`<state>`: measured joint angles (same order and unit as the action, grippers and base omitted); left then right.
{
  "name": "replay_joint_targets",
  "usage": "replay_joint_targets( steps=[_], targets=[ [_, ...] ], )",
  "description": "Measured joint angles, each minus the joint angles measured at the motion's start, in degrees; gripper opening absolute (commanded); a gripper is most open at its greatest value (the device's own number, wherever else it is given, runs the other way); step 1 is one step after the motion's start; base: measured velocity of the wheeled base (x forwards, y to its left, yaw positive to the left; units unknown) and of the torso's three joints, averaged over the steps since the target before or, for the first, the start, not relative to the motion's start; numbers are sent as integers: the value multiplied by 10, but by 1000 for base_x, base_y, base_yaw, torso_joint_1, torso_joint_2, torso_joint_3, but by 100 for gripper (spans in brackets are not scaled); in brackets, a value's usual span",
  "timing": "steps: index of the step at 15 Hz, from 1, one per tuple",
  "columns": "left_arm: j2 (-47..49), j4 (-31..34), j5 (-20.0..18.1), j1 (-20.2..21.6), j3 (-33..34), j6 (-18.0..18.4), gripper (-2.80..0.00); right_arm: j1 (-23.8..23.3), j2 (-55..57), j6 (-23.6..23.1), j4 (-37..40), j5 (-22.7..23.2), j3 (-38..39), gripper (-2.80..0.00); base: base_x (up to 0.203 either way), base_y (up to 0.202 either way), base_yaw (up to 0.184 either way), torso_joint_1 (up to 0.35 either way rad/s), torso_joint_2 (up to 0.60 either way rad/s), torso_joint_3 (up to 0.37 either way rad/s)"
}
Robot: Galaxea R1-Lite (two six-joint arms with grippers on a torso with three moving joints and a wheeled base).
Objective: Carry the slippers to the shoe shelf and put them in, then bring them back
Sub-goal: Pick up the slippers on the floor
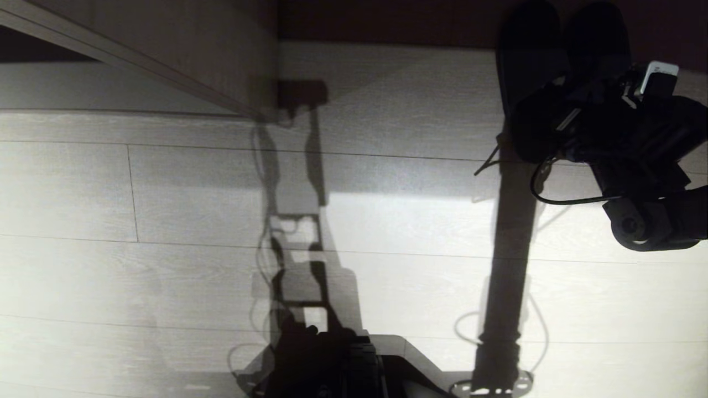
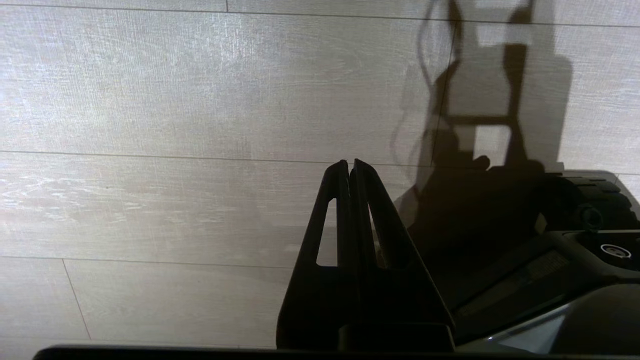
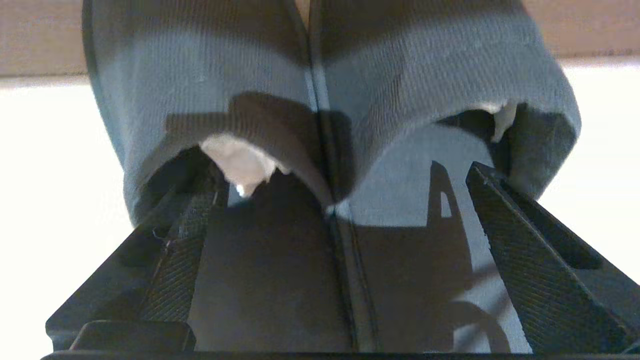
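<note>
The two black slippers (image 1: 531, 55) (image 3: 210, 90) stand side by side, toes toward the dark back of the shoe shelf (image 1: 387, 83), on the pale plank floor. My right gripper (image 1: 575, 83) (image 3: 345, 170) is open wide over their heel ends. One finger (image 3: 190, 240) reaches into one slipper's mouth and the other finger (image 3: 520, 240) lies over the second slipper's insole, with the touching inner edges between them. Something pale shows inside each mouth. My left gripper (image 2: 348, 162) hangs shut and empty over the floor.
The shelf's upright pale wood divider (image 1: 221, 61) stands at the back left. A black cable (image 1: 553, 196) loops under my right arm. My own base (image 1: 343, 365) is at the near edge, and pale floor planks (image 1: 138, 221) fill the space between.
</note>
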<state>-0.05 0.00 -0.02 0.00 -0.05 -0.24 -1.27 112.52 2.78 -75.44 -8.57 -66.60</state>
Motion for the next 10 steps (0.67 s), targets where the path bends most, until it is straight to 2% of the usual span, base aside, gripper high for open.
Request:
replay_joint_targets(
  steps=[10],
  targets=[
    [0, 0, 0, 0, 0, 0, -280, -2, 38, -11, -1, 3, -54, 0, 0, 0, 0, 0, 0, 0]
  ],
)
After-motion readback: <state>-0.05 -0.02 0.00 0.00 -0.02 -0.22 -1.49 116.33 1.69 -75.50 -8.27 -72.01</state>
